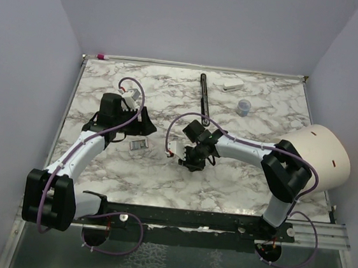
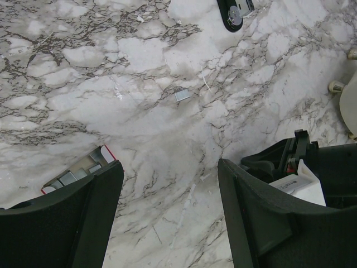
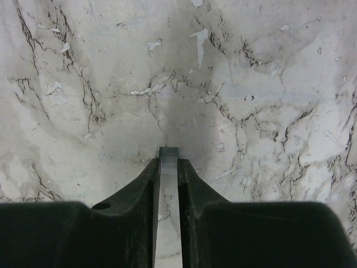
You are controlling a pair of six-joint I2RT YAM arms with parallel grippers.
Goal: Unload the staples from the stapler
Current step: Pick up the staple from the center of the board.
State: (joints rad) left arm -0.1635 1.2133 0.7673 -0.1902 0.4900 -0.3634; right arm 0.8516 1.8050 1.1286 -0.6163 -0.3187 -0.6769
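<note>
We are seeing the small box of staple strips lying on the table (image 2: 167, 111) just outside the left gripper (image 2: 170, 170), jaws spread. Its long axis is running slantwise beside one finger. The left arm is sitting nearer. The right gripper (image 3: 167, 167) is pinching a thin grey staple strip (image 3: 167, 215).

stapler (image 2: 78, 170): cut off at top of left wrist view | staples (image 3: 167, 212): strip's near end in view between right fingertips
</note>
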